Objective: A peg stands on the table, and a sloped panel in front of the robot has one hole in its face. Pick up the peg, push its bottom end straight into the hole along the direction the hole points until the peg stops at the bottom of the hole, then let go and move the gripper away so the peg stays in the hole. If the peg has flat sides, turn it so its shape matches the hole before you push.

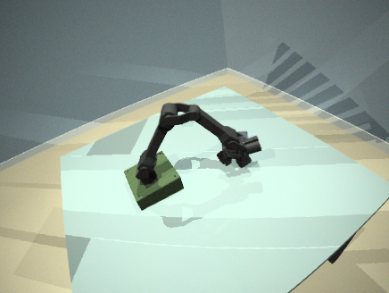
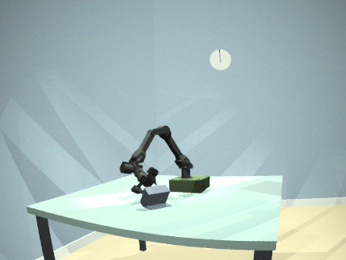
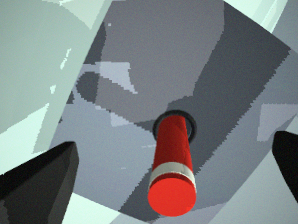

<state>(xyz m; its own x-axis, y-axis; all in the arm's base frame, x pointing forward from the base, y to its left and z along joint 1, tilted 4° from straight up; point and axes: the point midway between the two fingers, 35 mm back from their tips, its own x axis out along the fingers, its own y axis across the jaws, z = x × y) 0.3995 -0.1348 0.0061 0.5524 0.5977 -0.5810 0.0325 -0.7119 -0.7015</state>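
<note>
Surface (image 2: 222, 214) in pale green carries everything: the arm's green base (image 2: 200, 184), the arm bent over toward the near edge, and the grey sloped panel (image 3: 220, 63) just below the wrist. On that panel's face sits the hole (image 3: 188, 121), and the red peg (image 3: 172, 169) stands in it, bottom end sunk in and its banded top pointing back up at the wrist camera. Its long axis runs straight out of the hole, toward the tool (image 3: 169, 183). The tool is spread wide and grips nothing: one dark finger (image 3: 36, 189) shows low on the left of the wrist view, the other at the right edge, both well apart from the peg between them. I judge the retreat should follow that same axis, backing straight off, so neither finger brushes the peg sideways.
</note>
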